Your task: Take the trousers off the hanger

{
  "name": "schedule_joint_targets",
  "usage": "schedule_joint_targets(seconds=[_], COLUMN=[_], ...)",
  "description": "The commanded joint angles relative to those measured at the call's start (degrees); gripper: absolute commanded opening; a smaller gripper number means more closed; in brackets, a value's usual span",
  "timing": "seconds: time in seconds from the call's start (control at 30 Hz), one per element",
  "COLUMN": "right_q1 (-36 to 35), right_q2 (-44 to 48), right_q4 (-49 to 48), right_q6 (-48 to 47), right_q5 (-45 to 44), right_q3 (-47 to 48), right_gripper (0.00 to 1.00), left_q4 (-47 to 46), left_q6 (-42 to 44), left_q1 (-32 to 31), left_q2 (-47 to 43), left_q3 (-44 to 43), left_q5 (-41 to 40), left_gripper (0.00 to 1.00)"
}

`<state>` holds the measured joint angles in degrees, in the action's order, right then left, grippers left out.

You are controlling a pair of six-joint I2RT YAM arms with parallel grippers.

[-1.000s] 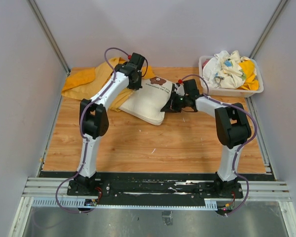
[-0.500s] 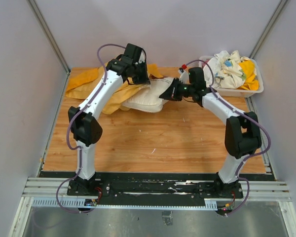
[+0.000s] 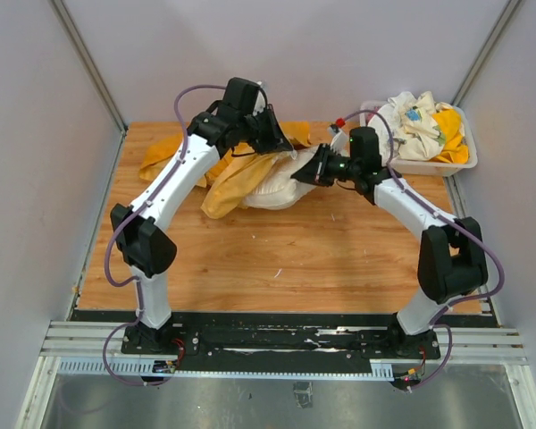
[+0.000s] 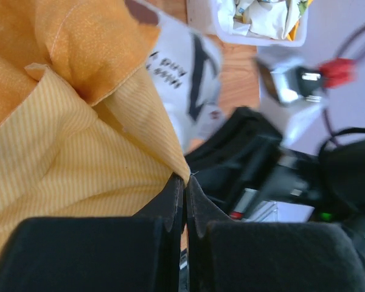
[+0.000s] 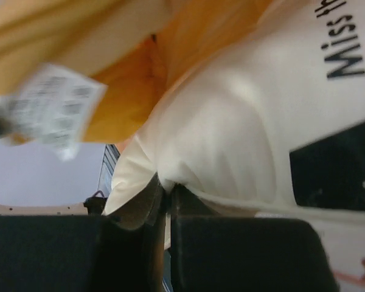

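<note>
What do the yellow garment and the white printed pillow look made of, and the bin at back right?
The yellow garment: thin woven cloth, likely cotton, matte; fine stripes and a stitched seam show. The white printed pillow: soft, smooth fabric, matte, with black lettering. The bin: probably plastic, smooth, with a moulded rim.

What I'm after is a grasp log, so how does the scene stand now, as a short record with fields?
left tool: shut on an edge of the yellow trousers
right tool: shut on the white printed pillow
trousers and pillow: bunched together between the arms, at the wooden table far side
bin: far right corner, holding crumpled clothes
hanger: not visible
</note>
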<state>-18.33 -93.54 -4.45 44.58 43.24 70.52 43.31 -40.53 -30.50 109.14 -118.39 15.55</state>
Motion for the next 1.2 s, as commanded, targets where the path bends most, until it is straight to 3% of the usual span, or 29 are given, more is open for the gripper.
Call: schedule_joint_targets(seconds=[0.0, 0.23, 0.57, 0.87, 1.17], right_q1=[-3.3, -4.2, -1.0, 4.2, 8.0], right_q2=[-4.7, -6.8, 4.8, 13.7, 14.3], right_q4=[-3.3, -1.7, 3.6, 6.7, 8.8], right_q6=[-1.6, -3.4, -6.0, -7.2, -8.0], right_q5=[-2.5, -2.7, -1.6, 1.1, 2.0], right_q3=[-3.5, -3.3, -3.0, -8.4, -13.1], right_gripper=[0.01, 0.01, 0.01, 0.01, 0.01], left_q4=[-8.3, -7.6, -3.1, -4.1, -12.0], left_q6=[-5.9, -7.6, -6.7, -8.0, -11.4], left_q1=[-5.0, -7.6, -7.7, -9.5, -13.3], left_q2=[-1.7, -1.2, -5.8, -20.2, -23.8], left_q3=[-4.4, -8.4, -8.2, 9.1, 24.2], left_q5=[10.1, 9.3, 1.6, -8.4, -0.4], left_gripper=[0.0, 0.0, 0.0, 0.0, 0.0])
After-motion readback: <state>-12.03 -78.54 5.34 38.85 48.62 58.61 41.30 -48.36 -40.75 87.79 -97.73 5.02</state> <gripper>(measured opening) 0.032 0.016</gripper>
